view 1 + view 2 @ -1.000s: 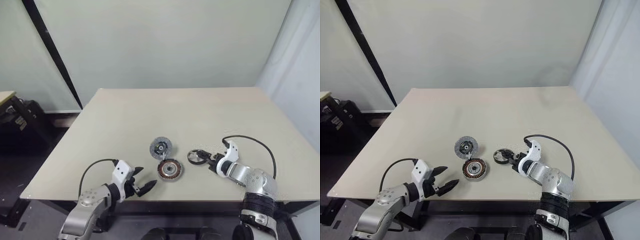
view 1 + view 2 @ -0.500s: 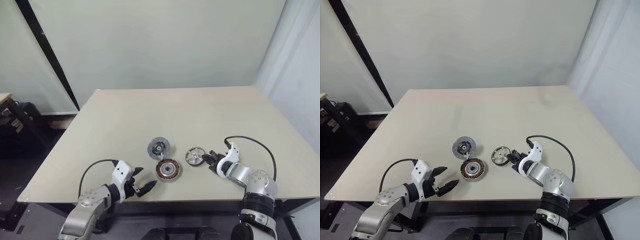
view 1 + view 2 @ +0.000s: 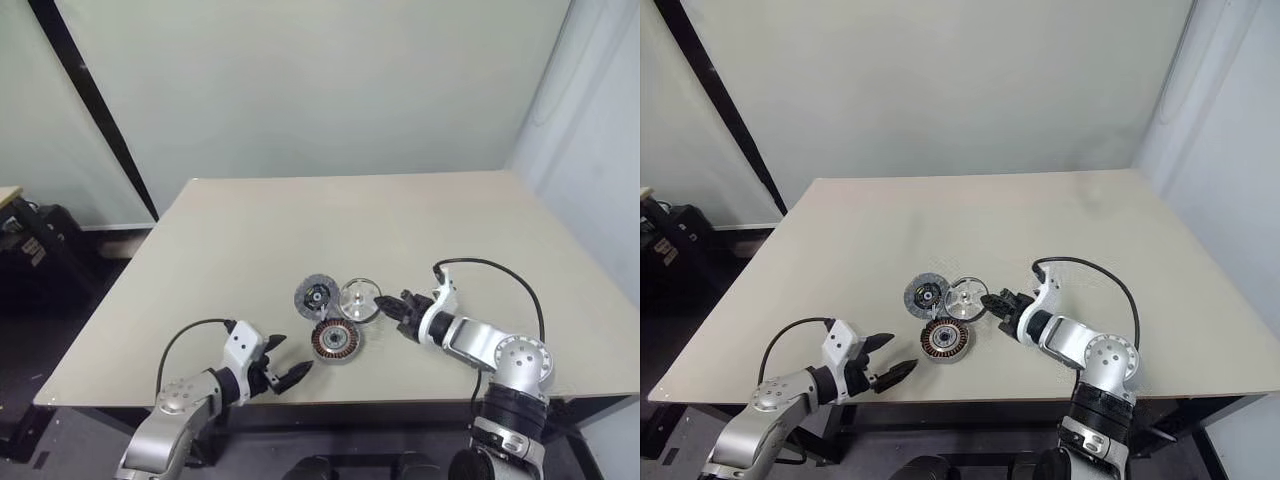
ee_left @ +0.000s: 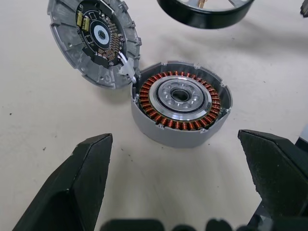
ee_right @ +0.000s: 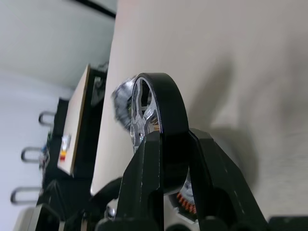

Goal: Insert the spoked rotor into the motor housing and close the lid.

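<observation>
Could slip or tip: thin edge-on pinch on rotor (image 3: 360,298), easily cocked against housing (image 3: 338,340) windings on lowering. Right gripper (image 3: 392,304) clenched on the rim, wheel lifted on edge past the fingertips, right of lid (image 3: 317,297), behind housing. Left gripper (image 3: 281,371) spread wide, empty, near housing

Black-rimmed, silvery-spoked spoked rotor (image 3: 359,298) sits in the black right gripper (image 3: 392,303). Beside it, the motor housing (image 4: 180,102) is grey with reddish copper windings; the lid (image 4: 94,39) speckled grey. Tabletop (image 3: 350,225) beige.
</observation>
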`<state>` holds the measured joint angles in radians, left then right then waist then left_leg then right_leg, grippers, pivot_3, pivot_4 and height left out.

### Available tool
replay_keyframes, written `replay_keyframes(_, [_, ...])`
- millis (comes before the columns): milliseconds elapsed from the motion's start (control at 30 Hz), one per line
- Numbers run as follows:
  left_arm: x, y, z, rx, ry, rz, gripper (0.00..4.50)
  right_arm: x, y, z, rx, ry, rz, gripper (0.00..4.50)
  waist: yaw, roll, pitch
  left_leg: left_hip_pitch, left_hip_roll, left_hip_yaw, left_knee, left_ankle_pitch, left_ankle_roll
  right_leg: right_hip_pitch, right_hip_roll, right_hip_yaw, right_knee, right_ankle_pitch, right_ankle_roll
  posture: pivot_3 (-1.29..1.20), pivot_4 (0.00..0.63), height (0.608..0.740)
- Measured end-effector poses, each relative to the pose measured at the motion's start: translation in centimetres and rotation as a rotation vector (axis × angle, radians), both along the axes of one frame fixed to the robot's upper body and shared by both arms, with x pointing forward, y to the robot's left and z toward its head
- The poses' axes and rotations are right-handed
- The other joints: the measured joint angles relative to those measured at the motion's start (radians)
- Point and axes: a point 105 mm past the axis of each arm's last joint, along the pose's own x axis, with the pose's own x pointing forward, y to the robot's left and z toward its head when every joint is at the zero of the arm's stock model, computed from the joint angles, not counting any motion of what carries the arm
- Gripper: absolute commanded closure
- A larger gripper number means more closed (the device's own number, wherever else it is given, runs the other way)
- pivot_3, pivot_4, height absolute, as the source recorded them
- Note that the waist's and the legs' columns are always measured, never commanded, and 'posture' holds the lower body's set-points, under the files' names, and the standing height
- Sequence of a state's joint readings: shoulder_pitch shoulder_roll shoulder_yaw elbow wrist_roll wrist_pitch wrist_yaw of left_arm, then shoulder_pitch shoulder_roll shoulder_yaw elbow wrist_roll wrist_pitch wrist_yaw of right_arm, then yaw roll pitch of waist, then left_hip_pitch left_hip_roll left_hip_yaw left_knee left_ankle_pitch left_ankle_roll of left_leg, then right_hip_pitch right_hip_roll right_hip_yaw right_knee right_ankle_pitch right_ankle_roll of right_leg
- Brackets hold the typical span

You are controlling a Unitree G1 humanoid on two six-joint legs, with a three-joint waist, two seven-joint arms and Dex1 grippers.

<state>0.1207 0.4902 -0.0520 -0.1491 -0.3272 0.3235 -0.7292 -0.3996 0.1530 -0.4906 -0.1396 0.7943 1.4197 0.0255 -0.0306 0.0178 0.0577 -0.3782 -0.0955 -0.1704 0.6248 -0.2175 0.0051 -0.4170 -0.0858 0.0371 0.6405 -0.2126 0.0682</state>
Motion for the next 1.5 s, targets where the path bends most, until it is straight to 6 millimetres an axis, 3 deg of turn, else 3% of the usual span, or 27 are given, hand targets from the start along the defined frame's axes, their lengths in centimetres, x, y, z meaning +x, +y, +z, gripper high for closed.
replay_keyframes(267, [0.0,0.1,0.0,0.0,-0.001,0.003,0.0,-0.8,2.4,-0.1,-0.052,-0.01,0.104,4.13,0.0,0.0,0.0,-0.001,0.0,0.0,-0.001,0.0,0.0,-0.001,0.0,0.0,0.0,0.0,0.0,0.0,0.0,0.74])
replay_keyframes(400, [0.0,0.1,0.0,0.0,-0.002,0.005,0.0,-2.2,3.5,-2.1,-0.078,0.049,0.158,4.13,0.0,0.0,0.0,0.0,0.0,-0.001,-0.002,0.0,0.0,-0.002,0.0,0.0,0.0,0.0,0.0,0.0,0.0,0.74])
replay_keyframes(1467, [0.1,0.5,0.2,0.002,-0.008,0.02,0.0,-1.8,5.1,-4.3,-0.131,0.078,0.168,4.13,-0.009,0.0,0.0,-0.001,0.0,0.001,-0.002,0.0,0.0,-0.004,0.001,0.0,0.001,0.003,0.0,0.0,0.0,0.74])
replay_keyframes(1500, [0.1,0.5,0.2,0.002,-0.008,0.02,0.0,-1.9,5.2,-4.4,-0.134,0.077,0.171,3.78,-0.009,0.0,0.0,-0.001,0.0,0.001,-0.002,0.0,0.0,-0.003,0.001,0.0,0.001,0.003,0.0,0.0,0.0,0.74])
